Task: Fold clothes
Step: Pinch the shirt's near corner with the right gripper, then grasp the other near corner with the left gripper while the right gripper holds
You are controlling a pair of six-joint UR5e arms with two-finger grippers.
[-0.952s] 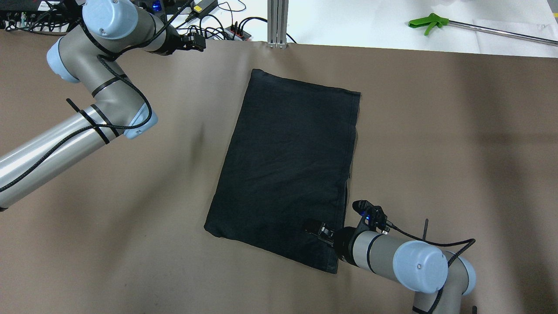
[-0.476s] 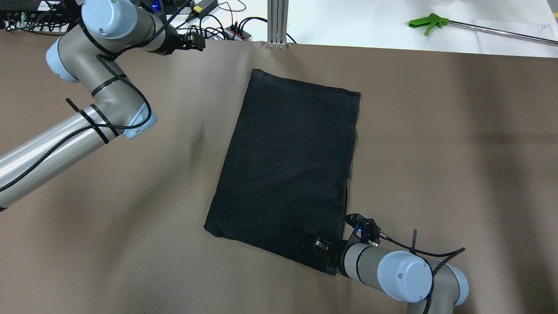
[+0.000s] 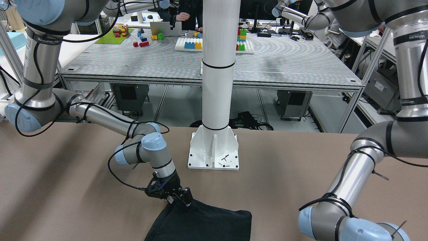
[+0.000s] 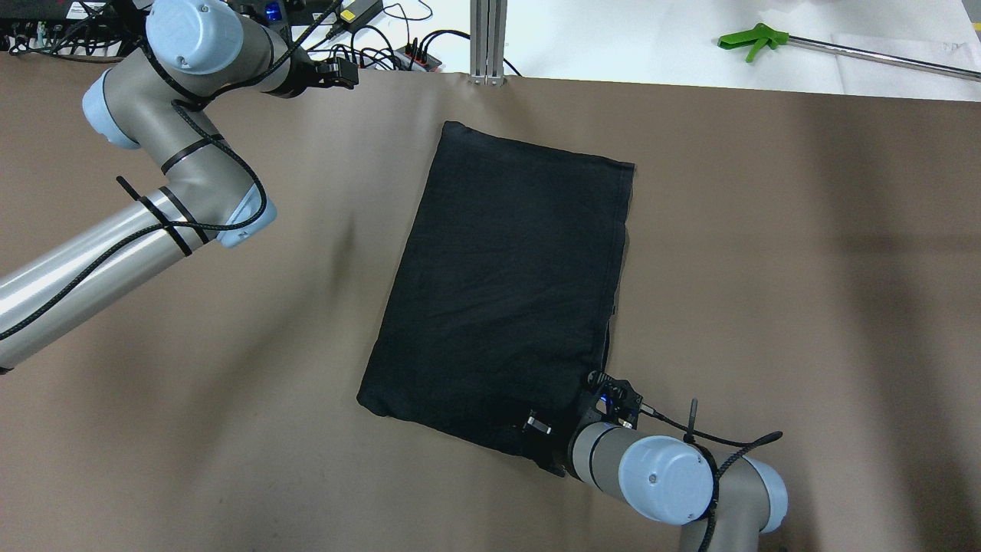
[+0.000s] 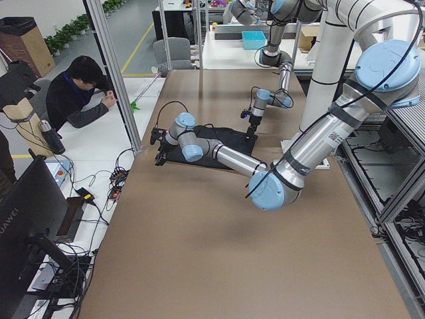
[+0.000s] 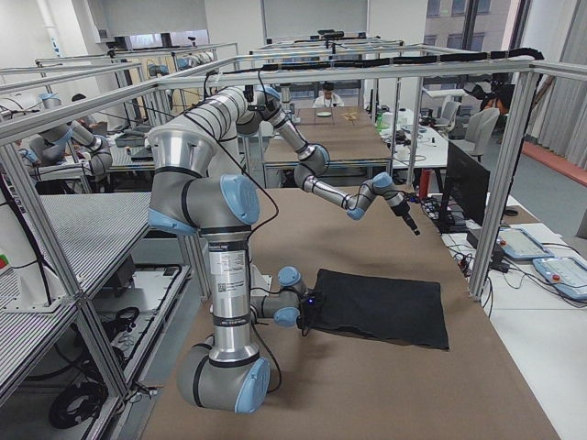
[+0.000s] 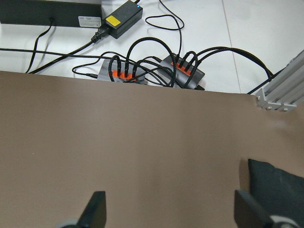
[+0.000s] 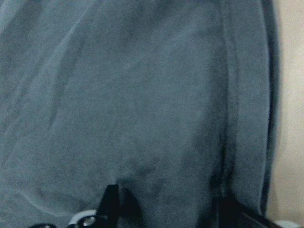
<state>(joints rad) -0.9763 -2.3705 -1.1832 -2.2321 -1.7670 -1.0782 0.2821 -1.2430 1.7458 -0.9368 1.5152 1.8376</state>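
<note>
The black garment lies flat as a folded rectangle in the middle of the brown table; it also shows in the front view. My right gripper is down on its near right corner, seen in the front view too. In the right wrist view the fingers stand apart and press into puckered cloth. My left gripper hovers near the table's far edge, left of the garment, open and empty; its fingers are wide apart, with the garment's far corner at lower right.
Power strips and cables lie beyond the table's far edge, also in the left wrist view. An aluminium post stands there. A green-handled grabber lies far right. The white pedestal stands behind. A person sits nearby.
My right gripper has moved toward the near edge and slightly left, lowering onto the garment's near right corner, which shifted a little. The left arm has barely moved.
</note>
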